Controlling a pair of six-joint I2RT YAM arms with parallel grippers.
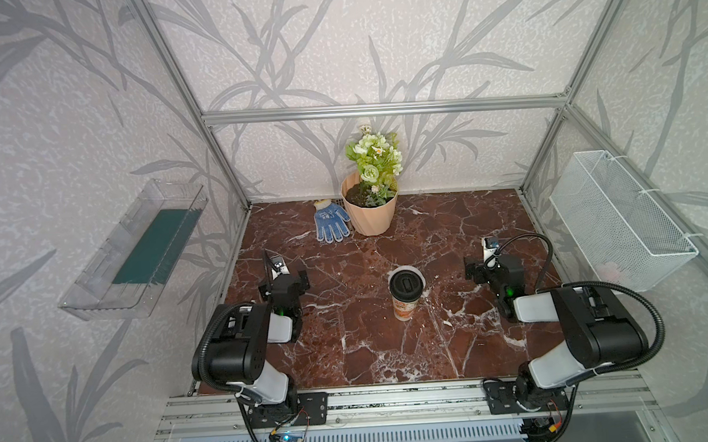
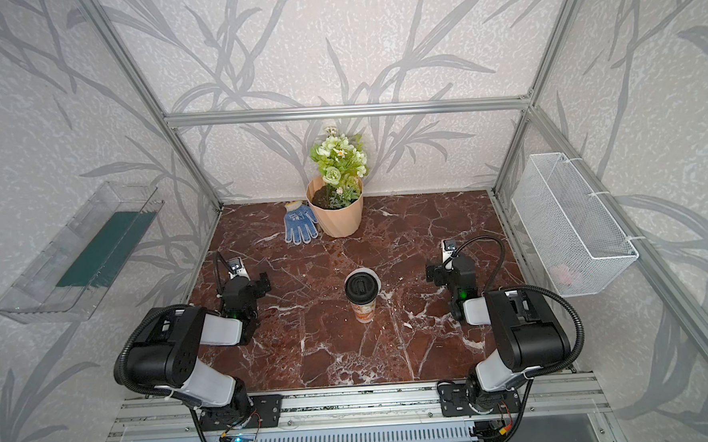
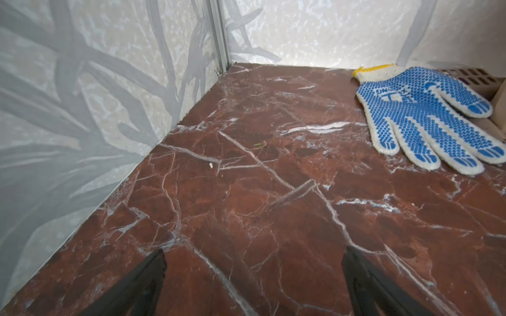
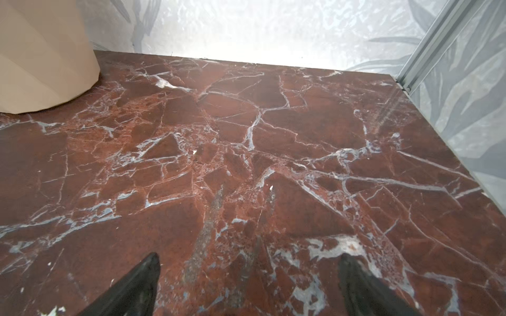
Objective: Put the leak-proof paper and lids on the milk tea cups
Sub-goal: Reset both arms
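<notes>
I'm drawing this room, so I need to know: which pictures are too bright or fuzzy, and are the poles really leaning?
Right wrist view: the back wall is washed out nearly white. Left wrist view: the glove is sharp, the wall behind glares. Both top views: even light, and the metal posts splay outward, probably lens bend.

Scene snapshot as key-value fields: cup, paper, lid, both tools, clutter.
cup: white paper cup upright, mid table
paper: whitish disc, edge showing around the cup mouth, under the lid
lid: black lid on top of the cup
left: left tool open, empty, apart from the cup
right: right tool open, empty, apart from the cup
clutter: blue dotted glove beside peach flower pot, at the back
</notes>
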